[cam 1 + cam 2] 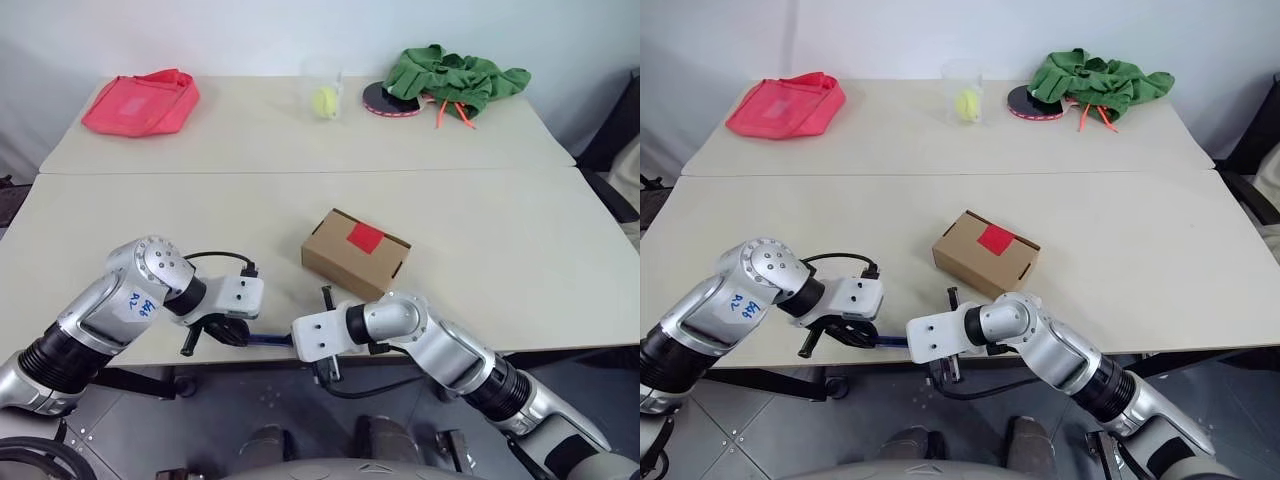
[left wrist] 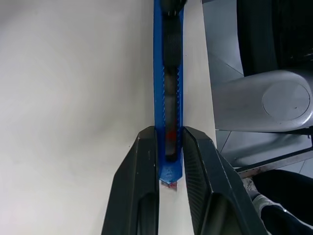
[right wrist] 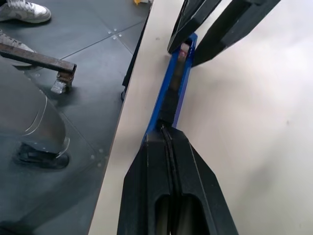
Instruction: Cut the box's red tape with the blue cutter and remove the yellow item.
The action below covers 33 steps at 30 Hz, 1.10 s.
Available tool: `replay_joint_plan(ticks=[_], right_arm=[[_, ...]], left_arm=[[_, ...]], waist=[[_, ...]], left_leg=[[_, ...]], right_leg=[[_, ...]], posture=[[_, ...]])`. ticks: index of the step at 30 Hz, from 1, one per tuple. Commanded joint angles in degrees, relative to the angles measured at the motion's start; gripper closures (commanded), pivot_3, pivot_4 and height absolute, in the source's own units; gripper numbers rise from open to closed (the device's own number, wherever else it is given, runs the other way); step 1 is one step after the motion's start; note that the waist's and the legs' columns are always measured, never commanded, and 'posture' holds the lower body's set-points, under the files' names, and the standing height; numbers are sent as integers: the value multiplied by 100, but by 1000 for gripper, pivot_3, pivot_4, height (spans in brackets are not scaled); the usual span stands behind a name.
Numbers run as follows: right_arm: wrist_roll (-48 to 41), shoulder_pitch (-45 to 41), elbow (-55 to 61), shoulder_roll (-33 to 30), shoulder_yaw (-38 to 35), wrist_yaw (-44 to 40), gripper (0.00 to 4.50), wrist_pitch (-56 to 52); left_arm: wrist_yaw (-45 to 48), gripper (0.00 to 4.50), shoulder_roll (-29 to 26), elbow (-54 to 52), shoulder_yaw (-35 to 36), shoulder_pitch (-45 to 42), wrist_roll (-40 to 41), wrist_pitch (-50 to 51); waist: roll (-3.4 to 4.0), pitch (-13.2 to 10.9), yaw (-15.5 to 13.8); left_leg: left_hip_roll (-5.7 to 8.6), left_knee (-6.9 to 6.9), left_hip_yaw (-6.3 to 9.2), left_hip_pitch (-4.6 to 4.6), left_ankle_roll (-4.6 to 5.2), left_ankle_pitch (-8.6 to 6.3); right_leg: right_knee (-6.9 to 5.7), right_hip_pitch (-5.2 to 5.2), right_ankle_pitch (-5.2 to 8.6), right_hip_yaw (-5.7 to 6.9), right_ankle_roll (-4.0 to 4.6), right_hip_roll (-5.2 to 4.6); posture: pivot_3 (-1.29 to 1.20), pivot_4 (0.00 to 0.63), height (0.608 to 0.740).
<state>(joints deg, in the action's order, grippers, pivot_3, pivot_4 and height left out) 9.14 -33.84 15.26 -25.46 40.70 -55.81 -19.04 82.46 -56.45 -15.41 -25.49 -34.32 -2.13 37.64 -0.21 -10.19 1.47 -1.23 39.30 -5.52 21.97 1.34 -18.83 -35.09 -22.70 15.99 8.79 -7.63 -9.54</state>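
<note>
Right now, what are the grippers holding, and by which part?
Both hold the blue cutter: the left gripper clamps one end, the right gripper is shut on the opposite end.

Your head pair looks forward and down over the surface [image 1: 520,260]; each wrist camera sits close along its fingers; both share the blue cutter [image 2: 168,73].

Both arms are reaching inward over the near table edge, wrists bent toward each other. The left gripper [image 2: 168,161] is pointing steeply down, fingers clamping one end of the blue cutter [image 2: 168,73]. The right gripper [image 3: 168,142] is pinching the other end, fingers fully closed.
</note>
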Motion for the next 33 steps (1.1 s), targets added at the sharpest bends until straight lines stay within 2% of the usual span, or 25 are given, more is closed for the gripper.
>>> replay_joint_plan(ticks=[1, 10, 17, 22, 26, 29, 30, 33], right_arm=[[182, -46, -286, 167, 201, -69, 4500, 20], [294, -297, -678, 712, 194, -77, 4500, 84], [285, -316, -579, 756, 64, -144, 4500, 0], [-303, -235, 351, 389, -817, -330, 4500, -880], [-1272, -124, 1339, 222, -1765, -488, 4500, -2151], [-2245, -386, 1892, 118, -3138, -415, 3968, -3554], [-2538, -544, 1993, 44, -3605, -387, 3635, -3978], [-3061, -924, 2019, -195, -4227, -257, 2648, -4658]], left_arm=[[68, 4115, -33, -111, -248, 238, -24, 90], [37, 4115, -29, -153, -200, 298, -54, 105], [-68, 4115, -15, -172, -129, 376, -68, 101], [-420, 4115, 115, 7, 278, 477, 39, -95], [-834, 4115, 422, 376, 875, 507, 293, -558], [-1266, 4115, 769, 822, 1603, 346, 632, -1065], [-1384, 4115, 831, 929, 1837, 297, 739, -1217], [-1541, 4115, 885, 1171, 2178, 197, 886, -1660]], waist=[[2, 1, 10], [3, 2, 13], [3, 2, 7], [3, 1, -24], [4, 1, -118], [3, 0, -162], [1, -1, -165], [0, -2, -157]], left_leg=[[0, 0, -1, -1, -1, 1], [-6, -2, -4, -8, -6, 2], [-8, -2, -6, -11, -9, 1], [-18, -2, -7, -9, -9, 1], [-35, -2, -8, -9, -9, 1], [-39, 1, -5, -1, -9, 3], [-39, 8, 0, 12, -9, 3], [-38, 40, -2, 60, -2, 0]], right_leg=[[-1, 0, 0, -1, 1, 0], [-6, 0, 3, -8, 5, 6], [-9, 0, 3, -13, 6, 8], [-6, -1, 3, -16, 6, 8], [-4, -1, 3, -17, 6, 9], [-4, -4, 2, -16, 11, 12], [-2, -9, 1, -12, 13, 12], [-23, -57, -5, -15, 14, 11]], posture=[[0, 150, 740], [0, 150, 740], [0, 150, 740], [0, 150, 740], [0, 150, 740], [0, 150, 740], [0, 150, 740], [0, 150, 740]])
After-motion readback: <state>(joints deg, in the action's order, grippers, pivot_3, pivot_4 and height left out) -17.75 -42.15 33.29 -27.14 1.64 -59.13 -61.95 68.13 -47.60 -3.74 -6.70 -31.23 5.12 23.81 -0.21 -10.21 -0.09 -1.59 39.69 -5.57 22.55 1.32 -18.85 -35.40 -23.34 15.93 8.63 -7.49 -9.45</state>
